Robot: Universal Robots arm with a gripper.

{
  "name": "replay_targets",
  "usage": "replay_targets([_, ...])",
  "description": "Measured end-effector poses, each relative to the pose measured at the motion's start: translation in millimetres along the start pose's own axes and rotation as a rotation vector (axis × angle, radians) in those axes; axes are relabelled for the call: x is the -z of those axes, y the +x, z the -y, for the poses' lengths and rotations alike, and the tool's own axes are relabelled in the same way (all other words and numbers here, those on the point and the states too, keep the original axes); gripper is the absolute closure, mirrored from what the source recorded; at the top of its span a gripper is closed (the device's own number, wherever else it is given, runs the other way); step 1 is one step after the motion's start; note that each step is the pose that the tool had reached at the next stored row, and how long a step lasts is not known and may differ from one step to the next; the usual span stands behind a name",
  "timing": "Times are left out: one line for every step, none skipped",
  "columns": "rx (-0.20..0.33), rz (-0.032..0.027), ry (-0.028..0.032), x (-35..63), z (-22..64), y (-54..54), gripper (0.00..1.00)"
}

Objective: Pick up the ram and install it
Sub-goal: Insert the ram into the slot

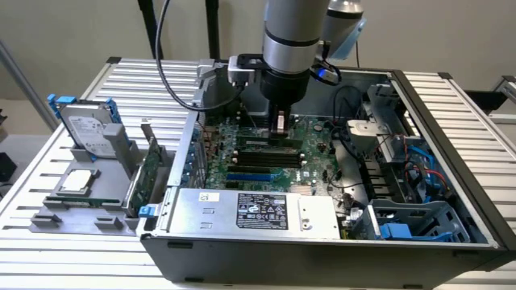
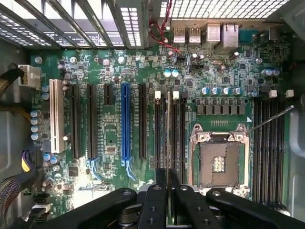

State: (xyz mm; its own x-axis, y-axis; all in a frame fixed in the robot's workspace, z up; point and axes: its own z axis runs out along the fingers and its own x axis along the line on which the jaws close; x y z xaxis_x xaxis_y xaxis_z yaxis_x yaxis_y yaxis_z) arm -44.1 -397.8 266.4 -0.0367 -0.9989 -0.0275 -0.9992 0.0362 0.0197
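My gripper [image 1: 278, 124] reaches down into the open computer case, over the green motherboard [image 1: 250, 130]. It is shut on the ram [image 2: 167, 129], a thin green stick seen edge-on between the black fingers [image 2: 157, 191]. The ram runs lengthwise along the dark memory slots [image 2: 180, 133] beside the open processor socket [image 2: 218, 160]. From the exterior view the ram [image 1: 260, 143] is held above the front bank of memory slots. It is not seated in the slot.
A grey parts tray [image 1: 48, 220] at the exterior view's left holds a hard drive [image 1: 84, 130], a silver processor chip [image 1: 77, 181] and a large expansion card [image 1: 149, 175]. The power supply [image 1: 258, 211] lies across the case front. Cables and a blue drive cage [image 1: 403, 229] crowd the right side.
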Motion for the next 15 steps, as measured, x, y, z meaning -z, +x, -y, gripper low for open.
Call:
replay_targets([0.000,-0.0001,0.0000,-1.8,0.6,0.0,1.00])
replay_targets([0.000,-0.0005,0.0000,-3.6,1.4,0.0,1.00])
replay_targets([0.000,-0.0013,0.0001,-5.4,2.1,0.0,1.00])
replay_targets([0.000,-0.0024,0.0001,-7.1,2.8,0.1,1.00])
replay_targets([0.000,-0.0034,0.0001,-8.9,3.4,0.1,1.00])
replay_targets([0.000,-0.0045,0.0002,-10.9,3.9,0.1,1.00])
replay_targets([0.000,-0.0052,0.0002,-12.7,4.2,0.2,1.00])
replay_targets([0.000,-0.0058,0.0003,-14.5,4.3,0.3,1.00])
replay_targets([0.000,-0.0063,0.0002,-16.3,4.4,0.4,1.00])
replay_targets([0.000,-0.0067,0.0003,-18.1,4.5,0.7,1.00])
replay_targets([0.000,-0.0069,0.0003,-19.9,4.6,0.9,1.00])
replay_targets([0.000,-0.0071,0.0003,-21.7,4.6,1.2,1.00])
replay_targets([0.000,-0.0077,0.0003,-23.4,4.7,1.5,1.00])
replay_targets([0.000,-0.0083,0.0004,-24.8,4.7,1.8,1.00])
replay_targets([0.000,-0.0090,0.0004,-25.5,4.7,2.0,1.00])
